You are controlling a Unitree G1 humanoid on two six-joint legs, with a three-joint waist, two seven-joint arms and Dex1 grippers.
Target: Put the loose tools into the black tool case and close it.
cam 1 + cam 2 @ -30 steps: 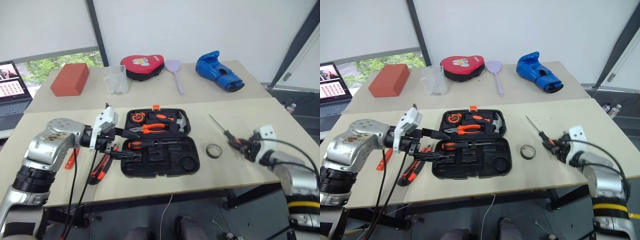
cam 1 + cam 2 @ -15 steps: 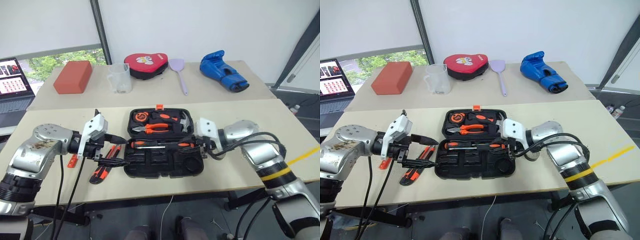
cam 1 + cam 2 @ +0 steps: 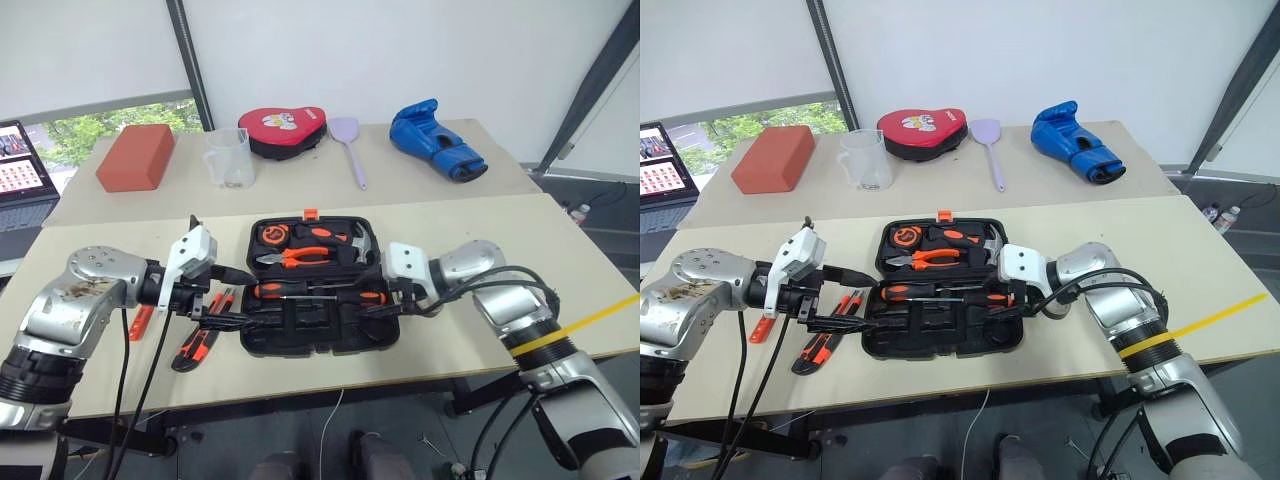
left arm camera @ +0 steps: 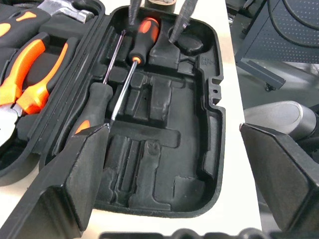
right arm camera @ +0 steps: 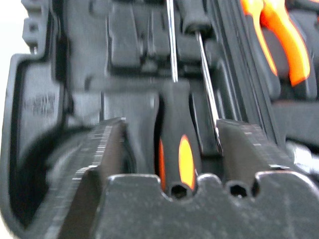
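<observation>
The black tool case lies open in the middle of the front table. Two black-and-orange screwdrivers lie side by side in its near half, one with its handle to the left, the other with its handle to the right. My right gripper is open, its fingers standing apart on either side of that right handle. My left gripper is open and empty at the case's left edge. An orange-and-black utility knife and a slim orange tester screwdriver lie left of the case. The tape roll peeks past the case's right edge.
Orange pliers, a hammer and a tape measure sit in the case's far half. On the back table are a red block, a clear cup, a red mitt, a purple spatula and a blue glove.
My right arm swung in from the table's right side with the second screwdriver, laid it in the case, and its fingers have opened off the handle. The left gripper stayed put.
</observation>
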